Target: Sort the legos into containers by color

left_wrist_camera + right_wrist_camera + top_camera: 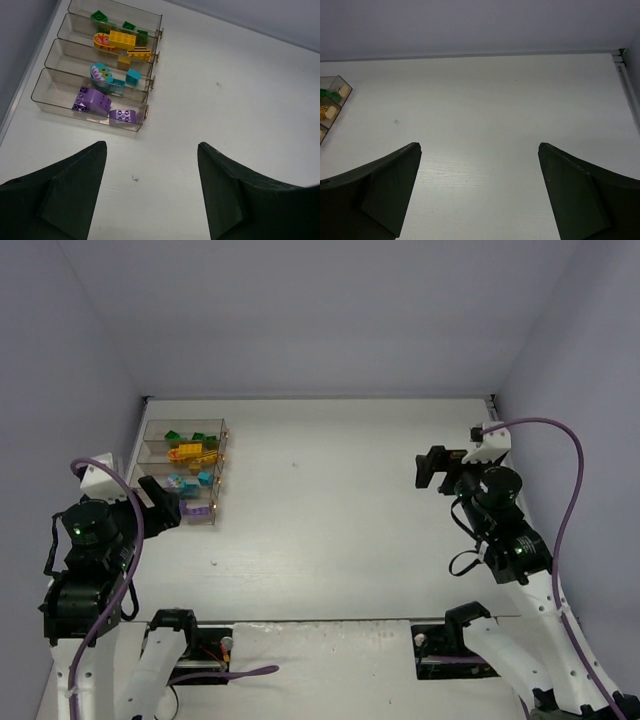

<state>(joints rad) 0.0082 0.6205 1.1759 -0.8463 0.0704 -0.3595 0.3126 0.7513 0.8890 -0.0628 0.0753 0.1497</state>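
The clear containers [226, 427] [46, 79] stand in a row at the table's back left. Green legos [98, 16] lie in the farthest one, yellow and orange legos [120, 39] in the one beside it, teal legos [133, 76] with a rounded teal piece [101, 71] in the third, purple legos [91, 98] in the nearest. My left gripper [165, 502] [152, 146] hangs open and holds nothing, just in front of the purple compartment. My right gripper [432, 467] [479, 145] is open and holds nothing over the bare table at the far right. The containers' end [339, 84] shows at the left edge of the right wrist view.
White walls close the table at the back and on both sides. A metal rail [626, 80] runs along the right edge. The white tabletop [330, 510] lies between the two arms.
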